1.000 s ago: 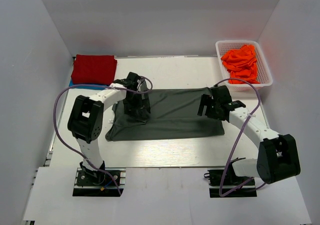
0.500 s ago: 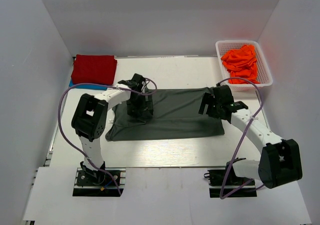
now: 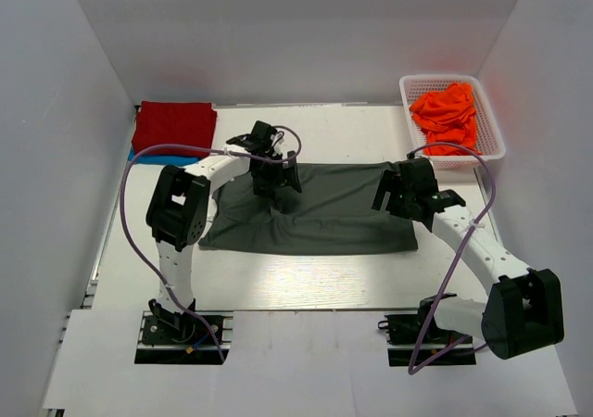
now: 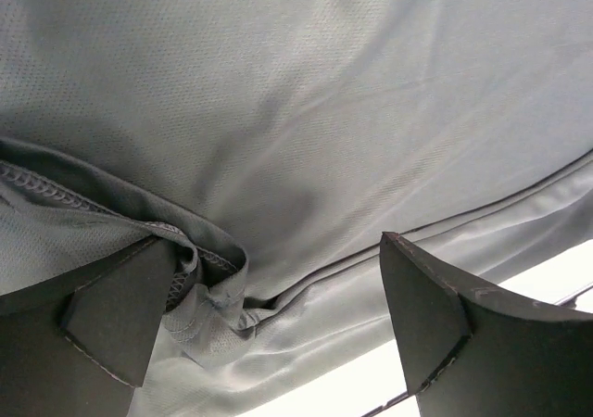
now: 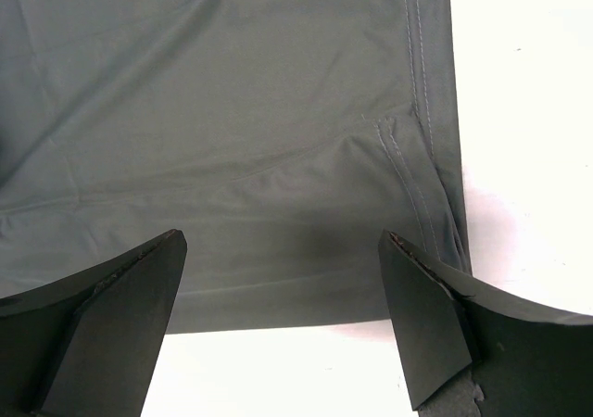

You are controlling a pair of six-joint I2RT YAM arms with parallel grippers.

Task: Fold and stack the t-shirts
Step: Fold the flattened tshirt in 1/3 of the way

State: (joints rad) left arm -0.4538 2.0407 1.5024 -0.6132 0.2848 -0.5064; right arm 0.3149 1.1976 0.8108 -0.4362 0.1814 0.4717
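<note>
A large dark charcoal-grey t-shirt lies spread flat across the middle of the table. My left gripper stands open over its back left part. In the left wrist view the grey cloth fills the picture, and a bunched hem fold rests against the left finger. My right gripper is open above the shirt's right end, with the stitched edge below and nothing between its fingers. A folded red t-shirt lies at the back left on a blue one. Orange t-shirts fill the basket.
The white lattice basket stands at the back right corner. White walls close in the table on the left, back and right. Bare white tabletop shows in front of the grey shirt, and also to its right.
My left gripper has moved back and to the right over the grey shirt, and the shirt's back left corner has drawn in with it. The right gripper has barely shifted.
</note>
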